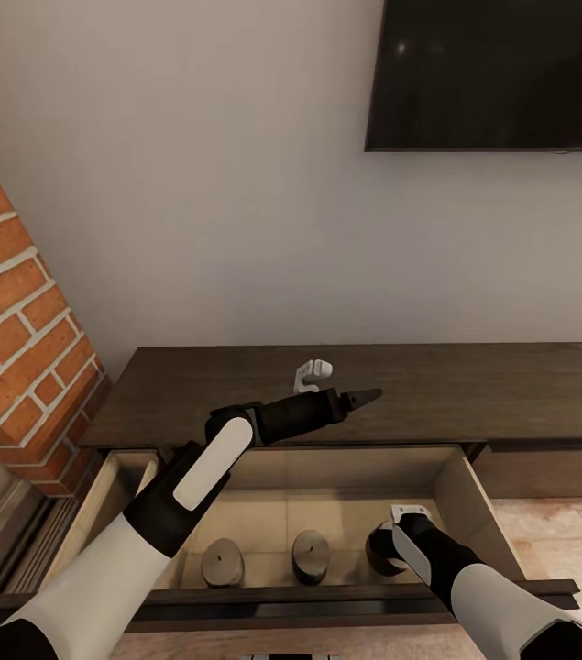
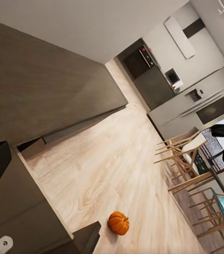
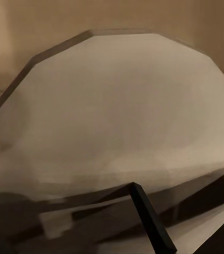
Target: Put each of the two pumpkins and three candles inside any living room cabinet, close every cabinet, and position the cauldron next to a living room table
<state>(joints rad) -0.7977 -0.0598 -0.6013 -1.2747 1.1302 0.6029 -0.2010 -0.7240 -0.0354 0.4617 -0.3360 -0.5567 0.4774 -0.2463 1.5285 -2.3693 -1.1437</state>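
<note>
My right gripper was down in the cabinet's open drawer against the third candle; I couldn't tell its grip. Two candles stood beside it. My left gripper, seemingly closed, hovered above the top; a pumpkin lay on the floor.

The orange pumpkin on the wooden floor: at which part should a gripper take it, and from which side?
Probably from above, with the jaws wide across the round body of the pumpkin at its widest. It sits low on the floor with free space around it, so a downward approach looks unobstructed.
</note>
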